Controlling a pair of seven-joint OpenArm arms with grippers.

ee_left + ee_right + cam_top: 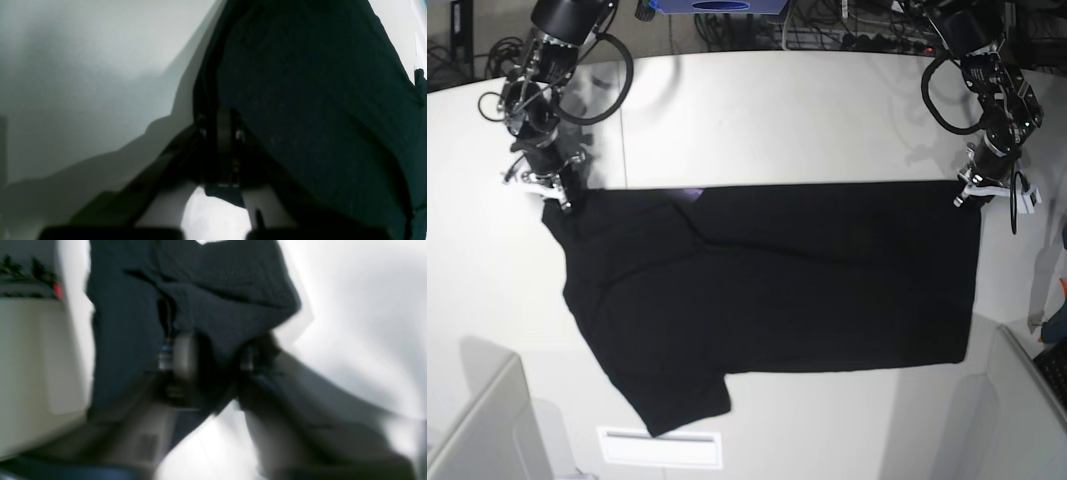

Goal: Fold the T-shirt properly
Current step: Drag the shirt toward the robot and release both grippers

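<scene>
A black T-shirt (777, 290) lies spread across the white table (807, 110), folded once along its far edge, as the left gripper (970, 192) and right gripper (555, 188) each clamp a far corner of the cloth. A thin pinch could slip on lifting, and uneven pulls could skew the next fold or bunch the loose sleeve (672, 395).

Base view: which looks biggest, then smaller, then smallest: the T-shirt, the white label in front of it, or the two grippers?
1. T-shirt, by far the largest.
2. White label.
3. Left gripper and right gripper: both look alike, so no ranking between them.
</scene>
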